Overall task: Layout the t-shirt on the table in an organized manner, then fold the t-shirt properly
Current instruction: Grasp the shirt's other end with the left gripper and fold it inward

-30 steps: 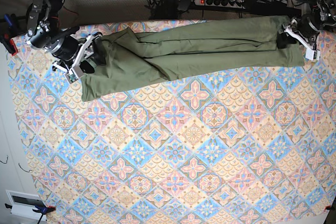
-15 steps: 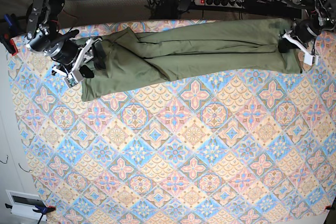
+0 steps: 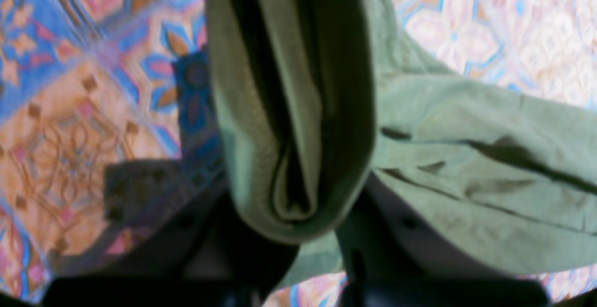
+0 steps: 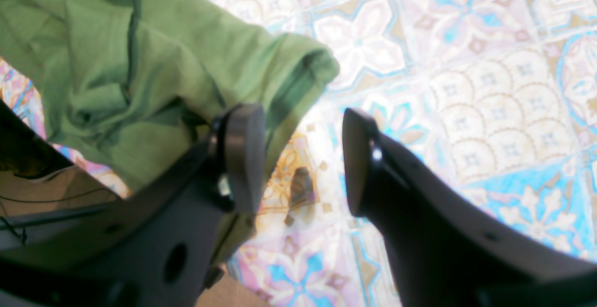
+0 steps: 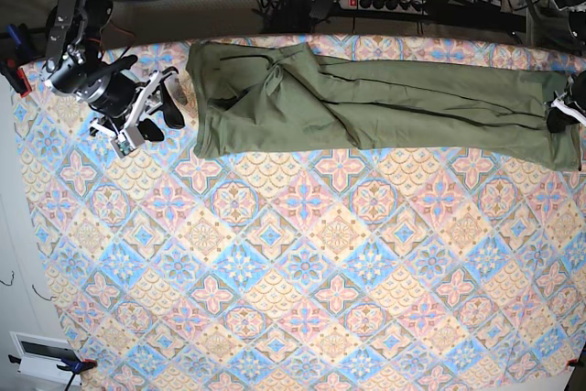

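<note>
Stretched long along the table's point(image 5: 302, 318) far edge, the t-shirt point(image 5: 385, 103), one end clamped in the left gripper's point(image 5: 560, 114) jaws, loose end just beside the right gripper point(image 5: 163, 103), jaws apart, empty, nearer for grabbing.

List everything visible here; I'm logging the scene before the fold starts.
t-shirt: one, olive green, stretched along the table's far edge, one end bunched between the left gripper's jaws.
table: one, blue, pink and cream tile-pattern cloth, fills the base view.
power strip: one, dark, with cables, on the floor behind the table.
left gripper: one, black, shut on the shirt at the base view's right edge.
right gripper: one, black, open, beside the shirt's other end, holding nothing.
</note>
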You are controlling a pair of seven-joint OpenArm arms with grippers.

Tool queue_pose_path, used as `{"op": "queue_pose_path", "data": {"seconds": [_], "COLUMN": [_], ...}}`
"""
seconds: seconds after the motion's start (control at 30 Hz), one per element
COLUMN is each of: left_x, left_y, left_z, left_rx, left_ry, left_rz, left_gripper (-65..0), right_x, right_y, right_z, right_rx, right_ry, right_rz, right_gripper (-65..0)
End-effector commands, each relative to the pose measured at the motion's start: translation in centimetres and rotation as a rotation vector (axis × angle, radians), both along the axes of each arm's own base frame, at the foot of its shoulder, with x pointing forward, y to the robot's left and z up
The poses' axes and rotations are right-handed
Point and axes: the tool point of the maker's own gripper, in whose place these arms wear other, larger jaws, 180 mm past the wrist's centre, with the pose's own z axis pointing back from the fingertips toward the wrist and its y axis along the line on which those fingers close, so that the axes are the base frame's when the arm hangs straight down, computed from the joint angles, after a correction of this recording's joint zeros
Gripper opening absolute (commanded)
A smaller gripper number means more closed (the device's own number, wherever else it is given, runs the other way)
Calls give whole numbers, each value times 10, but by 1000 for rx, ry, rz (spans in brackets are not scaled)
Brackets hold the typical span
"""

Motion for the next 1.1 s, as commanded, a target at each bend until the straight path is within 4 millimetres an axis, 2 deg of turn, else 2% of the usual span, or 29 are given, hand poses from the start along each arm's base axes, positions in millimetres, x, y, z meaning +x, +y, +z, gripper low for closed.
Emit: {"op": "queue_pose_path", "data": {"seconds": [0.0, 0.1, 0.2, 0.37, 0.5, 0.63, 0.8, 1.07], "left_x": [10, 11, 16, 11, 5, 7, 9, 6], "left_y": [6, -9, -45, -95, -127, -153, -186, -217], "left_z": [17, 18, 20, 18, 16, 18, 8, -11], "left_rx": [25, 31, 25, 37, 37, 18, -38, -81], "left_ry": [-37, -5, -34, -33, -16, -35, -33, 4], "left_rz": [-13, -61, -121, -191, -223, -250, -306, -304], "left_gripper": [-650, -650, -650, -650, -650, -650, -650, -650], "right_x": [6, 6, 7, 6, 7, 7, 7, 7], "right_y": [0, -1, -3, -3, -4, -4, -4, -5], "right_z": [12, 11, 12, 11, 12, 12, 12, 12], "right_rx": [10, 9, 6, 7, 6, 4, 4, 3], "right_ry": [-43, -43, -45, -43, -46, -46, -46, -46], "right_rz": [8, 5, 0, 2, -2, -2, -2, -1], "right_gripper": [-391, -391, -391, -391, -391, -391, -391, -391]}}
